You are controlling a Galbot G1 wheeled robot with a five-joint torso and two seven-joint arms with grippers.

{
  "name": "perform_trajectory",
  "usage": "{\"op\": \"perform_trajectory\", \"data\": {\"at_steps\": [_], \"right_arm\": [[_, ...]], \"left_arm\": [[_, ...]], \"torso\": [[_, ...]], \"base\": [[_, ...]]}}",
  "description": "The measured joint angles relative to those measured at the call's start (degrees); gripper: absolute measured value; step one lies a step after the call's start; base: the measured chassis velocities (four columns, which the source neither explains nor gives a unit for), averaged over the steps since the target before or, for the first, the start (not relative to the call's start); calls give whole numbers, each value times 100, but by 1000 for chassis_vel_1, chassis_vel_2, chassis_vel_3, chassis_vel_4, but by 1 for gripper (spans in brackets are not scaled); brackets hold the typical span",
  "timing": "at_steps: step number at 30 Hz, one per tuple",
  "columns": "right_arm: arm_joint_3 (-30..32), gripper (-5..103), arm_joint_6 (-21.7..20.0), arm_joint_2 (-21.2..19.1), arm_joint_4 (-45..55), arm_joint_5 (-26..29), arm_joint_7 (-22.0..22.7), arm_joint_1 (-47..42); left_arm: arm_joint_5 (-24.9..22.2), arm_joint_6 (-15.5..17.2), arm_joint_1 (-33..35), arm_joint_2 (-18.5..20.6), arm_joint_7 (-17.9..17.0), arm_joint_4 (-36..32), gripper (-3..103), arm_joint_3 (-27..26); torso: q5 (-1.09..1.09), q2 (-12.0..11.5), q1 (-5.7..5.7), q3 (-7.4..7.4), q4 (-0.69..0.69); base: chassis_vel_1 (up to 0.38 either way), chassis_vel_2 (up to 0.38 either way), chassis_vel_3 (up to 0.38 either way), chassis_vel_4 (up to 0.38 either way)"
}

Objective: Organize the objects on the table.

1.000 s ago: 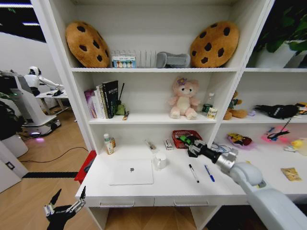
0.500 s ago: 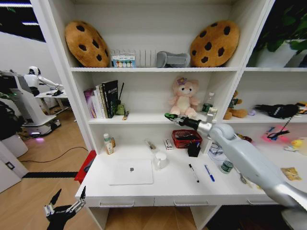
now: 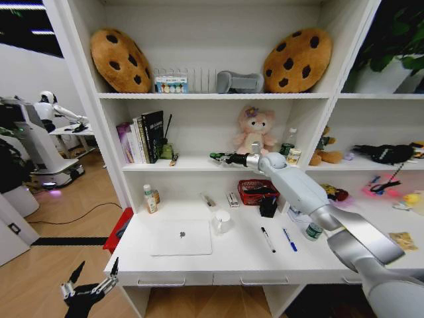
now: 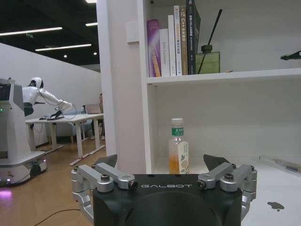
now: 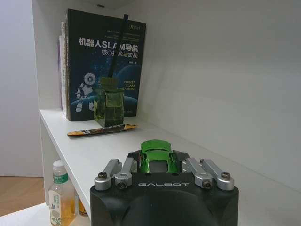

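Head view: white table [image 3: 232, 255], wooden floor [image 3: 59, 218]

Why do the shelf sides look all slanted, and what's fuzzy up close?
Head view: the wide lens tilts the shelf posts outward. Right wrist view: the right gripper holding the green toy car is slightly soft; the book reads sharp.

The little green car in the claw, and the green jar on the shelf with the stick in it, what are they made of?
The green car, held in the right claw, looks like glossy painted plastic or metal: it shines, with dark windows. The jar looks like clear glass holding greenish liquid, since you can see through it. Its stick is thin, dark and matte, maybe wood.
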Motion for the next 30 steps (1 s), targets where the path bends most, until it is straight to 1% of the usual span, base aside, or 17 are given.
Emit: {"op": "perform_trajectory", "data": {"at_steps": [1,2,3,4,5,8,13,14,15,20,21,24,25,26,27,28,30], "right_arm": [[-39,36,3,53,-61,0,-21,40],[-161,36,18,145,-196,1,-34,128],[-232,36,57,234,-309,-17,-33,179],[-232,36,57,234,-309,-17,-33,179],[-262,36,88,312,-367,-58,32,197],[-261,36,112,405,-306,-173,241,169],[-252,36,158,408,-249,-385,340,129],[-238,36,294,403,-275,-617,364,120],[-227,36,331,385,-271,-709,384,99],[-193,36,381,345,-219,-766,545,0],[-191,36,405,325,-184,-757,649,-46],[-199,35,420,281,-141,-649,701,-89],[-208,46,420,268,-138,-575,707,-103],[-211,46,420,262,-135,-513,742,-113],[-211,51,422,257,-128,-476,770,-119],[-211,51,422,257,-128,-476,770,-119],[-209,61,429,198,-77,-338,830,-130]], "left_arm": [[0,0,0,0,0,0,100,0],[0,0,0,0,-1,0,100,0],[0,0,0,0,-1,0,100,0],[0,0,0,0,-1,0,100,0],[0,0,0,0,-1,0,100,-1],[0,0,-1,0,-1,0,100,0],[0,0,0,0,-1,0,100,0],[0,0,0,0,0,0,100,0],[0,0,0,0,-1,0,100,0],[0,0,0,0,-1,0,100,0],[0,0,0,0,-1,0,100,0],[0,0,0,0,-1,0,100,0],[0,0,0,0,-1,0,100,0],[0,0,0,0,-1,0,100,0],[0,0,0,0,-1,0,100,-1],[0,0,0,0,-1,0,100,-1],[0,0,0,0,0,0,100,0]], "torso": [[0,0,0,0,3],[-2,1,0,-1,2],[0,1,-1,0,-1],[0,1,-1,0,-1],[0,0,0,0,-3],[0,0,-1,0,0],[1,1,-1,0,-2],[0,1,-1,-1,-2],[1,1,-1,-1,-1],[2,1,-1,-1,-2],[1,1,-1,0,0],[1,2,-1,-1,-1],[1,1,-1,-1,-2],[2,1,-1,0,-2],[2,1,-1,0,-2],[2,1,-1,0,-2],[1,1,-1,0,1]], "base": [[0,0,0,0],[0,0,0,0],[0,0,0,0],[0,0,0,0],[0,0,0,0],[0,0,0,0],[0,0,0,0],[0,0,0,0],[0,0,0,0],[0,0,0,0],[0,0,0,0],[0,0,0,0],[0,0,0,0],[0,0,0,0],[0,0,0,0],[0,0,0,0],[0,0,0,0]]}}
